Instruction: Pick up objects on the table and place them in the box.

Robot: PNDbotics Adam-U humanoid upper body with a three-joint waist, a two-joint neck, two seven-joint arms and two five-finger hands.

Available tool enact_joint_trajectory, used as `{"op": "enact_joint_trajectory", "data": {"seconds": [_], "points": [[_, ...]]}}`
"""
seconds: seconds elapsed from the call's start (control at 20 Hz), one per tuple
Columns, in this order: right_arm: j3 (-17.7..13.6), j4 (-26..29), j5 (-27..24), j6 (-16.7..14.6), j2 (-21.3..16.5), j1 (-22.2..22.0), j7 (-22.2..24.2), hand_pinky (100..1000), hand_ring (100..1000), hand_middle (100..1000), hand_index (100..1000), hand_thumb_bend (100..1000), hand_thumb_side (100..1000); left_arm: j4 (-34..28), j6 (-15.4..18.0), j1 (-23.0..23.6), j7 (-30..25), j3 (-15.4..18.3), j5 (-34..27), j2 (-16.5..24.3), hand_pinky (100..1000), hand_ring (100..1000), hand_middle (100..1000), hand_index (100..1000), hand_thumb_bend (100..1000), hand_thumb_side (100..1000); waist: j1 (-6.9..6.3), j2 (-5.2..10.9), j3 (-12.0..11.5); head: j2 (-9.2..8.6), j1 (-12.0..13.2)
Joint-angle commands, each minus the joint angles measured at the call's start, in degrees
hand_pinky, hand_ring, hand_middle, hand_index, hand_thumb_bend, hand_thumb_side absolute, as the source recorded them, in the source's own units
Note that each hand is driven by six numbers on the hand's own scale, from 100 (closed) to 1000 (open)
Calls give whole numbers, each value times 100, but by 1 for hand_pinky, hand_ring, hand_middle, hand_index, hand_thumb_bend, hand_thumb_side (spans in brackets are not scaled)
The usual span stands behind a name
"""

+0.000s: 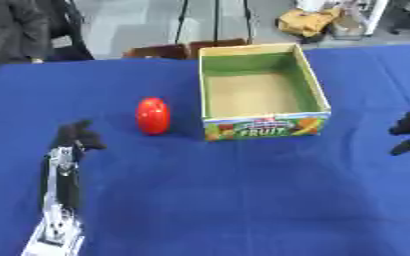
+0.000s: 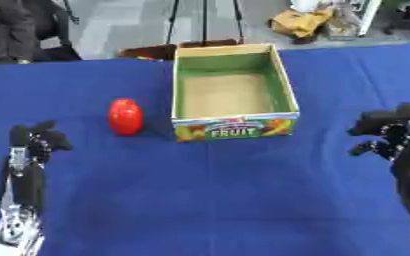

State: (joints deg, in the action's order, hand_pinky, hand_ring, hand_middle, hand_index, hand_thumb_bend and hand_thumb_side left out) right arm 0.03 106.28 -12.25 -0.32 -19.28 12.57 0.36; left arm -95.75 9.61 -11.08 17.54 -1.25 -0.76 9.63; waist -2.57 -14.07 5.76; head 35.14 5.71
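Blue cloth (image 1: 243, 200) is covering the table. Both hands, left hand (image 1: 75, 136) and right hand (image 2: 385, 131), are hovering open and empty. Next: left reaching for the red object (image 1: 152, 115) beside the empty box (image 1: 263, 127).

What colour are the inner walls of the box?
Green, above a tan floor; the box shows this best in the left eye view.

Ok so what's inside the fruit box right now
Nothing visible: the fruit box shows only green inner walls and a bare brown floor. The strip of floor just behind its near wall is hidden.
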Motion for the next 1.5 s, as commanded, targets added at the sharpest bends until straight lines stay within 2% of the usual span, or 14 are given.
{"op": "enact_joint_trajectory", "data": {"seconds": [0.05, 0.55, 0.7, 0.8, 0.95, 1.15, 1.3, 1.45, 1.5], "points": [[-40, 83, 13, 1, -68, 34, -1, 468, 644, 592, 672, 100, 939, -67, 8, -21, -27, -17, -17, 32, 736, 508, 520, 749, 685, 932, 21, 100, -7, -75, -23], [-41, 79, 11, 3, -65, 27, 0, 468, 645, 592, 672, 100, 940, -56, 15, -10, -41, -21, -29, 25, 737, 509, 521, 749, 690, 927, 22, 101, -8, -85, -52], [-41, 81, 11, 2, -66, 27, 1, 468, 645, 592, 672, 100, 940, -58, -11, -21, -68, -17, 46, 73, 739, 507, 521, 752, 726, 894, 19, 104, -4, -74, -62], [-42, 80, 13, 3, -76, 23, 1, 468, 645, 592, 672, 100, 939, -91, -112, -96, -124, -1, 300, 229, 743, 509, 523, 757, 764, 851, 16, 114, -2, -43, -89], [-43, 74, 15, 4, -84, 8, 3, 468, 645, 592, 672, 100, 940, -187, -452, -331, -289, 5, 823, 592, 754, 531, 544, 778, 832, 772, 9, 137, 2, -23, -125], [-32, 63, 15, 7, -95, -15, 15, 468, 645, 592, 672, 100, 939, -265, -1116, -953, -847, -70, 1719, 1209, 774, 584, 591, 820, 883, 661, -6, 184, 21, -17, -171], [-19, 57, 12, 8, -102, -26, 29, 468, 645, 593, 672, 100, 940, -129, -1586, -1583, -1457, -168, 2401, 1574, 788, 626, 639, 843, 866, 587, -9, 215, 56, -20, -169], [-8, 51, 9, 9, -110, -39, 41, 468, 645, 593, 672, 100, 941, 252, -1898, -2268, -2201, -307, 3129, 1821, 787, 632, 648, 843, 836, 539, -12, 232, 103, -7, -147], [-3, 49, 8, 10, -110, -44, 46, 468, 645, 593, 672, 100, 942, 456, -1953, -2506, -2485, -383, 3350, 1881, 781, 636, 654, 843, 781, 523, -16, 236, 126, 4, -139]]}}
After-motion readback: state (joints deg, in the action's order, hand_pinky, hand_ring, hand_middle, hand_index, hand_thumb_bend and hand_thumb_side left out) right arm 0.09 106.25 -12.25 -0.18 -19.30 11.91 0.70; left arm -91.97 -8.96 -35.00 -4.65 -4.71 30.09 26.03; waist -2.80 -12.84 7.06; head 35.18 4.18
